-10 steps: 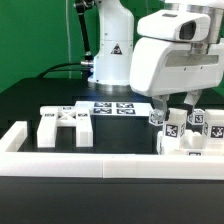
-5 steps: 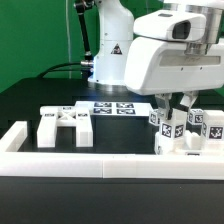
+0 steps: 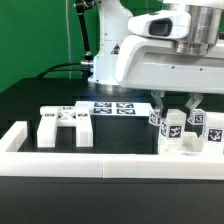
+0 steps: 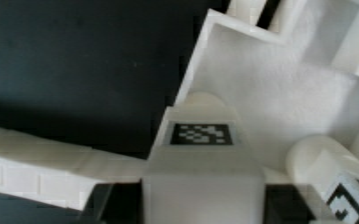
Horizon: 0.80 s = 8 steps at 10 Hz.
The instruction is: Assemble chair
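Observation:
My gripper point(image 3: 177, 110) hangs over the cluster of white chair parts point(image 3: 188, 146) at the exterior view's right. Its fingers point(image 3: 160, 104) are shut on an upright white chair bar point(image 3: 171, 126) with a black-and-white tag. In the wrist view the same bar point(image 4: 202, 140) fills the gap between the two dark fingers point(image 4: 126, 200) of the gripper point(image 4: 206, 206), its tag facing the camera. Behind it lies a wide white slab point(image 4: 282, 80). Another tagged chair slab point(image 3: 63, 125) lies apart at the exterior view's left.
The marker board point(image 3: 112, 108) lies flat in front of the robot's base point(image 3: 110, 55). A long white border rail point(image 3: 90, 162) runs along the front, with a side piece running back at the exterior view's left. More tagged pieces point(image 3: 213, 131) stand close beside the gripper.
The jaws have closed onto the tagged bar; a second ago they stood wider. The gripper's body has stayed at the same height.

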Motion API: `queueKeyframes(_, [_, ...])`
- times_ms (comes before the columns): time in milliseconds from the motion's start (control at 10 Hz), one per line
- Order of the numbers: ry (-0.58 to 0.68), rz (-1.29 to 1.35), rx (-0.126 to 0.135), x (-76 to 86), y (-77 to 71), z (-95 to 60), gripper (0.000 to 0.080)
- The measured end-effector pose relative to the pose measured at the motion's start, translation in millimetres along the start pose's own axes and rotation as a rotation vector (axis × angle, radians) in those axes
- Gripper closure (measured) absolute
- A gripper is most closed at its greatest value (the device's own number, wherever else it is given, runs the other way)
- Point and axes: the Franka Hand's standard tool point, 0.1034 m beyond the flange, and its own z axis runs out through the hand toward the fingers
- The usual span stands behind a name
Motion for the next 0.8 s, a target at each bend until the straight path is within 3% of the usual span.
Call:
queueKeyframes(400, [0.003, 0.435, 0.032, 1.1, 3.2, -0.1, 0.0509])
queueKeyframes(800, [-0.035, 0.648, 0.019, -6.2, 10.0, -0.4, 0.0504])
